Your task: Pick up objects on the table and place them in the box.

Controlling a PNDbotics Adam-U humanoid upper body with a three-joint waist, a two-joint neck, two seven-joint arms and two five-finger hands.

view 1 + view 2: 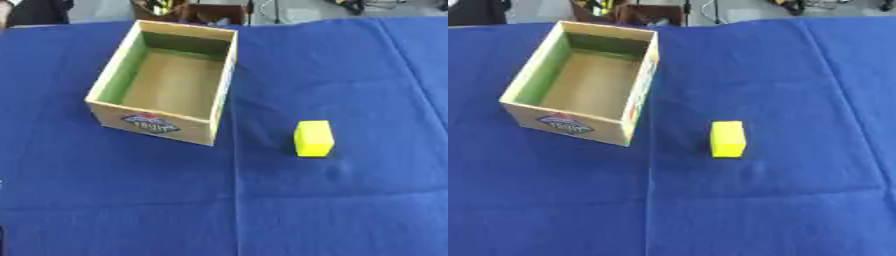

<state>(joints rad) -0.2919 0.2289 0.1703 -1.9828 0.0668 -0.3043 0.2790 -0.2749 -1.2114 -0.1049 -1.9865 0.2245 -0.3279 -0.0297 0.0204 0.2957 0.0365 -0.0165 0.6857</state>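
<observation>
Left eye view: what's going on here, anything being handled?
Nothing is being handled right now. Neither robot hand shows in either view. An open cardboard box sits empty on the blue tablecloth, and a yellow block stands on the cloth to the box's right, apart from it. The block hasn't yet been placed in the box.

Neither robot hand nor any part of either arm shows in the left or right eye view.

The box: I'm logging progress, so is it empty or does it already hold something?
Empty. The box stands open-topped, its bare brown floor showing, and the yellow block lies outside on the blue cloth.
</observation>
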